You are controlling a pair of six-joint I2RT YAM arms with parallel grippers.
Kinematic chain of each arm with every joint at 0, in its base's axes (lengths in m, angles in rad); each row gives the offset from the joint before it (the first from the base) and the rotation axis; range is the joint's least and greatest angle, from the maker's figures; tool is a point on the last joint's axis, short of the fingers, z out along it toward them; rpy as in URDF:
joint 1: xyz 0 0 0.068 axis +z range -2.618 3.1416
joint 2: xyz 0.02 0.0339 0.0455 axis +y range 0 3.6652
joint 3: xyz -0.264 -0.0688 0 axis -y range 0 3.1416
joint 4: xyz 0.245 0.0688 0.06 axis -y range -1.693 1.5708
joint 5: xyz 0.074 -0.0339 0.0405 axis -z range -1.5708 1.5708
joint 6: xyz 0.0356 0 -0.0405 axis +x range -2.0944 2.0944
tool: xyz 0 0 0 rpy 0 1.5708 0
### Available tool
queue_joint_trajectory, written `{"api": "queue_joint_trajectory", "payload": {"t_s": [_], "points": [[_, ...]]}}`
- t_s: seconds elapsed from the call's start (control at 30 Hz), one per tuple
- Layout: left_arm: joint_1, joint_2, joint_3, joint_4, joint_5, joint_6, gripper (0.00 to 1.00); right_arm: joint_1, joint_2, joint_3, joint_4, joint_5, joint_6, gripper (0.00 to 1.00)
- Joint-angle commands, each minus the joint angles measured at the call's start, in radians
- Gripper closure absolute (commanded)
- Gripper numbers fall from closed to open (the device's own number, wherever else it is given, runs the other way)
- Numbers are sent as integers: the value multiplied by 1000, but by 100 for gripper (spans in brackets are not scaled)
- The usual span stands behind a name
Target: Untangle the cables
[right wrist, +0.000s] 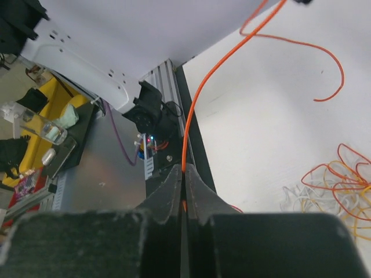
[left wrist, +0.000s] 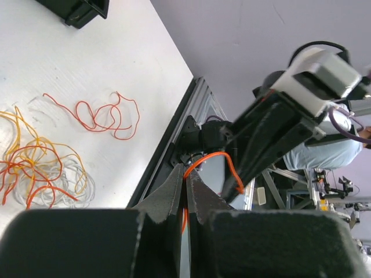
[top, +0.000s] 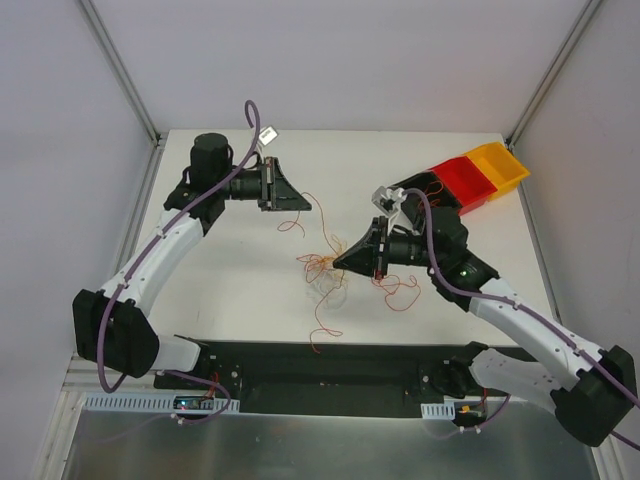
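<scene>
The cables form a small tangle of orange, yellowish and clear strands at the table's middle; it also shows in the left wrist view and the right wrist view. My left gripper is raised behind and to the left of the tangle, and in its wrist view it is shut on a thin orange cable. My right gripper is just right of the tangle, and in its wrist view it is shut on an orange cable that runs up and away in a slack curve.
A loose orange strand lies right of the tangle, also seen in the left wrist view. Another strand trails toward the front edge. Red, yellow and black bins stand at the back right.
</scene>
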Motion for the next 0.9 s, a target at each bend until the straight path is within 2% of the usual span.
{"api": "queue_joint_trajectory", "payload": {"t_s": [0.0,0.03,0.13,0.23,0.33,0.4,0.43,0.47,0.53,0.6,0.73,0.87], "points": [[-7,6,-8,20,-21,36,100,3,-57,136,-25,103,42,100],[-19,8,-23,16,-43,45,100,3,-61,175,-112,181,25,100],[-96,34,-63,16,-90,69,100,-19,-51,304,-228,342,13,100],[-171,80,-65,19,-147,71,100,-50,-10,426,-337,427,-1,100],[-185,118,-48,28,-172,40,100,-96,52,552,-469,438,-28,100],[-174,117,-37,28,-196,36,87,-133,66,583,-522,468,-48,100],[-168,109,-36,28,-217,36,70,-160,69,595,-538,478,-54,100],[-155,98,-37,28,-239,31,58,-180,70,606,-543,484,-59,100],[-124,72,-48,30,-273,33,44,-225,81,640,-558,504,-76,100],[-90,34,-72,30,-288,45,26,-265,110,693,-578,522,-108,100],[-32,-53,-131,30,-276,74,21,-331,176,827,-628,574,-157,100],[-19,-133,-166,23,-242,97,19,-385,236,907,-629,623,-225,100]]}}
